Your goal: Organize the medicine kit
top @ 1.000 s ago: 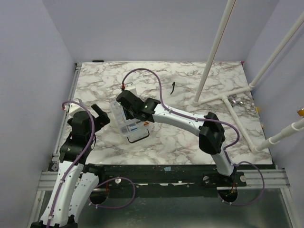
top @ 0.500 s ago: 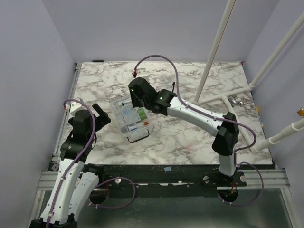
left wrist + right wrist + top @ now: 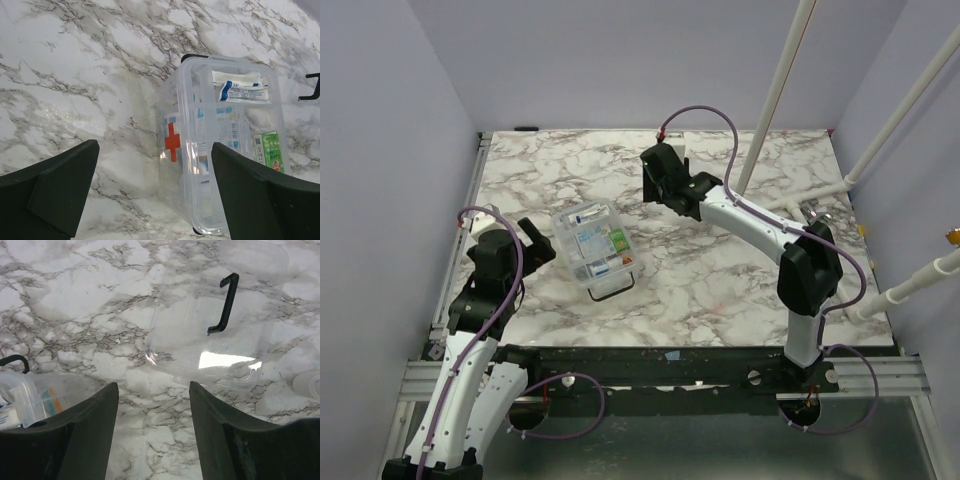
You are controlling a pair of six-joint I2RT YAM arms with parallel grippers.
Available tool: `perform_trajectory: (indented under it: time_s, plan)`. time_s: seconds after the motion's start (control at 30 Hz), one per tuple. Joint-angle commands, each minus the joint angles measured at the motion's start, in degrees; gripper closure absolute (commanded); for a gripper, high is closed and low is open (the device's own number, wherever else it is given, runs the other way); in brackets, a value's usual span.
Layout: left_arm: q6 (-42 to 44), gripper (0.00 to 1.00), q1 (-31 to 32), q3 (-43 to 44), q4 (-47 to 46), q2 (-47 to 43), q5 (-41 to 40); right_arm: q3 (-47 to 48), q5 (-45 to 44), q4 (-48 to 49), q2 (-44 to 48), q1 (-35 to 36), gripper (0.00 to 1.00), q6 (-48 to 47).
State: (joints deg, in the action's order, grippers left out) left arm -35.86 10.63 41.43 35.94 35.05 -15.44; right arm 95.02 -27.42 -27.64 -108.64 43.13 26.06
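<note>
Inspecting the medicine kit [image 3: 592, 250]: found upright on the marble surface [image 3: 720, 290], left of centre, just beside the left tool [image 3: 154, 146] and well apart from the right tool [image 3: 152, 385]. Found open at the top, with no lid fitted. Noted packets and small boxes packed inside, among them a green carton [image 3: 270, 152] and white wrapped dressings [image 3: 240, 90], and a red cross [image 3: 172, 141] on the near wall. Judged packing well advanced, going by the filled interior.

Located the clear lid [image 3: 215, 335], with its black handle [image 3: 225, 302], lying flat on the surface apart from the kit, directly ahead of the right tool. Spotted a small clear item [image 3: 307, 385] at the edge of the right wrist view; too cropped to identify, possibly not yet packed.

Checked both tools. Found the left tool's fingers spread wide, nothing between them, aimed at the kit's side. Found the right tool's fingers apart and empty, poised over the lid.

Judged the remaining work as follows: picking up the lid, carrying it across to the kit, seating it squarely, and snapping the black clasps [image 3: 195, 56]. Cannot confirm whether each item inside sits in its proper compartment.
</note>
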Motion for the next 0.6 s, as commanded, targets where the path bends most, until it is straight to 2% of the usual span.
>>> perform_trajectory:
  time_s: [0.0, 0.2, 0.57]
  plan:
    - [1.0, 0.01, 0.1, -0.4, -1.4, 0.5, 1.9, -0.1, -4.8, 4.3, -3.6, -1.1, 0.37, 0.9]
    - [0.8, 0.01, 0.1, -0.5, -1.5, 0.5, 2.3, 2.1, -6.7, 4.3, -8.4, -4.1, 0.37, 2.9]
    - [0.4, 0.01, 0.1, -0.3, -1.6, 0.8, 3.4, 3.7, -4.7, 4.9, -13.4, -9.3, 0.37, 5.3]
